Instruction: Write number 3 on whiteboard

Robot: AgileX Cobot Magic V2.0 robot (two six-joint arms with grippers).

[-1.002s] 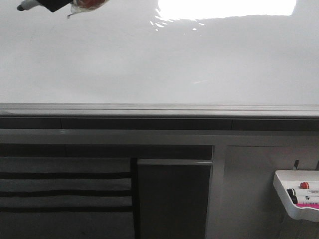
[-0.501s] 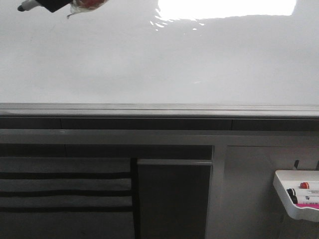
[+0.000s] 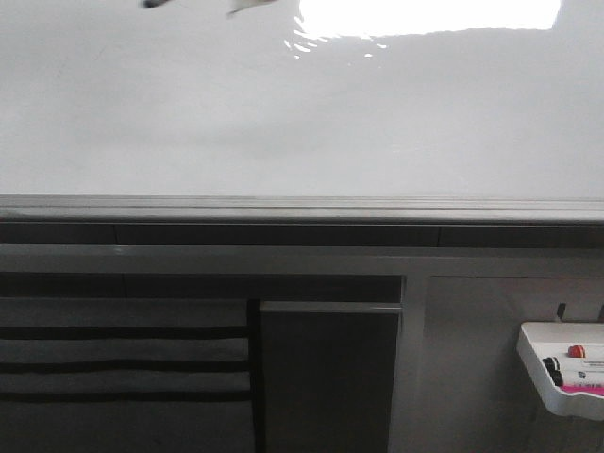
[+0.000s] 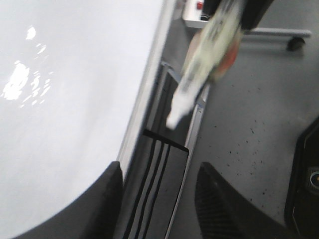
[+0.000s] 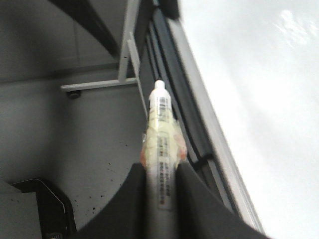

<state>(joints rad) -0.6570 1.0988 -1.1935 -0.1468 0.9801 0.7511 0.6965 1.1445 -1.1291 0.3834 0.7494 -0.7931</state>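
Note:
The whiteboard [image 3: 302, 123] is a large glossy white surface with a grey rail [image 3: 302, 203] along its near edge. No number 3 shows on it. My right gripper [image 5: 159, 169] is shut on a grey-white marker [image 5: 160, 129] wrapped in yellowish tape, held beside the board's edge [image 5: 249, 99]. In the front view only a blurred dark marker tip [image 3: 156, 3] and a pale smear [image 3: 250, 7] show at the top edge. My left gripper [image 4: 159, 167] is open and empty over the board's rail [image 4: 144, 99]. The taped marker [image 4: 204, 64] shows blurred ahead of it.
A small white marker tray [image 3: 566, 377] with red and black markers hangs at the lower right, below the board; it also shows in the left wrist view [image 4: 192, 12]. Under the rail is a grey frame with a striped panel [image 3: 123, 363]. Speckled grey floor [image 4: 249, 129] lies beyond.
The marker tip and taped body at the top of the front view have shifted right and up, now blurred and nearly out of frame. The dark gripper part there is gone.

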